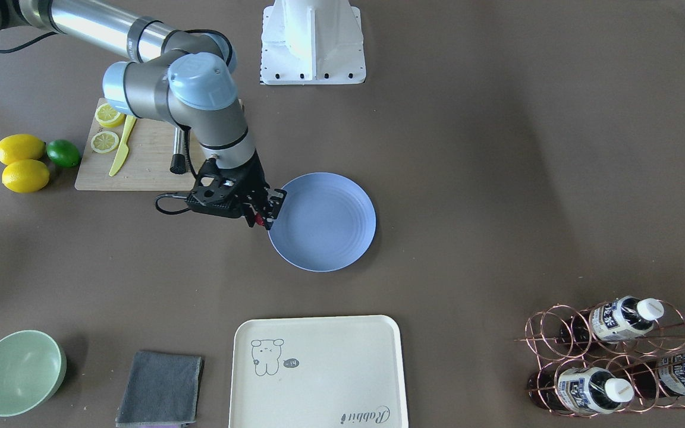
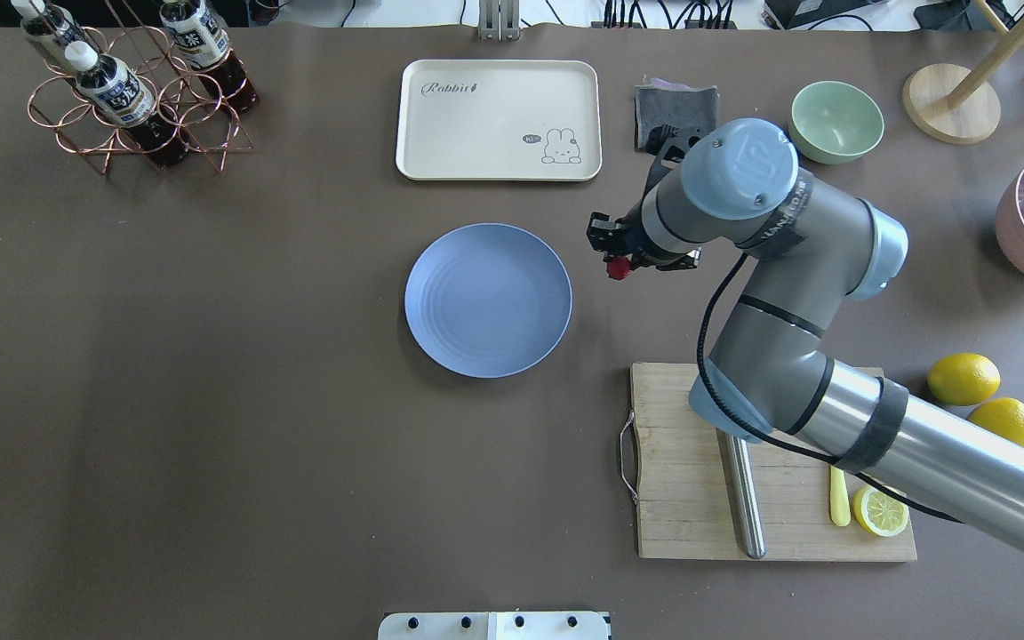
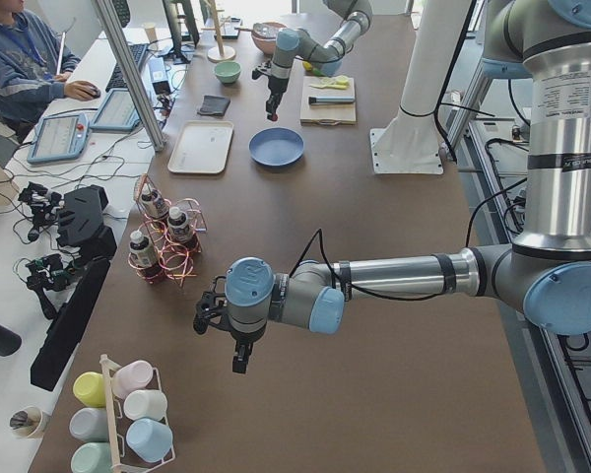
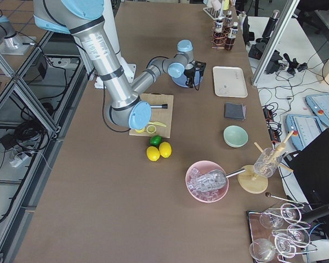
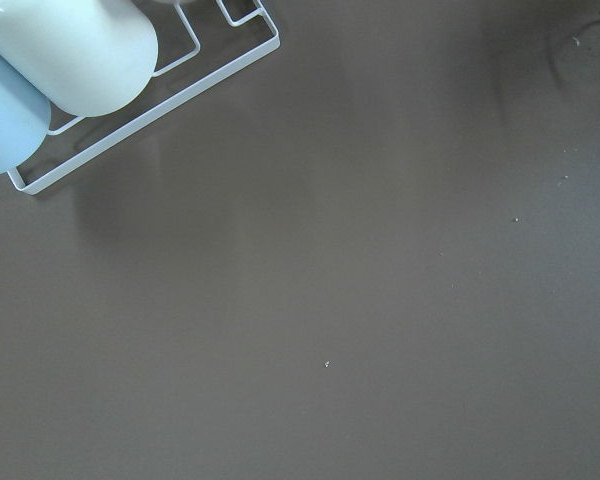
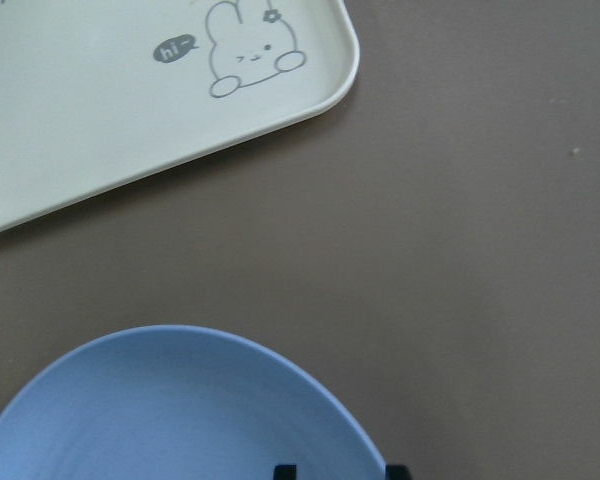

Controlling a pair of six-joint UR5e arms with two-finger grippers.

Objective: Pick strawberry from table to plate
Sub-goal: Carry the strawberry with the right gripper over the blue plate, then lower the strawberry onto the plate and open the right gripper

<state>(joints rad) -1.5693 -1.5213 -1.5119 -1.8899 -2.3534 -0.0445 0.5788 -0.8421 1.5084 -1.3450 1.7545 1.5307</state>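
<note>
Pick done: right gripper [image 2: 617, 260] clamped on strawberry [image 2: 619, 268], held above table [image 2: 210, 400] at plate [image 2: 487, 300] rim. Outstanding: centre over plate, release. Left gripper [image 3: 238, 363] empty, whether open or shut cannot be told

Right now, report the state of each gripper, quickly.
Right gripper: shut on the small, dark red, bumpy strawberry, near the rim of the round periwinkle-blue plate.
Left gripper: empty, cannot tell whether open or shut; only the side camera shows it.

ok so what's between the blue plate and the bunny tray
Nothing: only bare table lies between the plate and the tray. It shows in the overhead and right wrist views.
</note>
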